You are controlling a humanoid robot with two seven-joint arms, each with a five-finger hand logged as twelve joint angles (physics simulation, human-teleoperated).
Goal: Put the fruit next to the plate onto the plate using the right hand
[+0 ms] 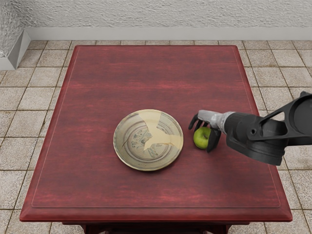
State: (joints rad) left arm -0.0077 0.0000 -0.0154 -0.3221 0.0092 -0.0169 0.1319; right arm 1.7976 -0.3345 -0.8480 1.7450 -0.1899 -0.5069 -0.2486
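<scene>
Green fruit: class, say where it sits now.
In the head view the fruit sits on the table, just right of the plate, at the right hand.

One right hand [208, 120] shows. One green fruit [200, 138] sits right under it, one plate [148, 162] lies near it on the side away from its arm, one table [146, 73] beneath it.

My right hand [208, 121] showed matt black plastic fingers [213, 140] and a dull grey, metal-like palm shell. The fruit [201, 138] had smooth green skin with a faint sheen. The plate [118, 141] appeared to be glazed ceramic, softly glossy. The table [146, 73] was red-stained wood, grain visible, satin finish. The floor tiles [29, 97] looked like matt stone; the wall [170, 12], rough plaster.
</scene>
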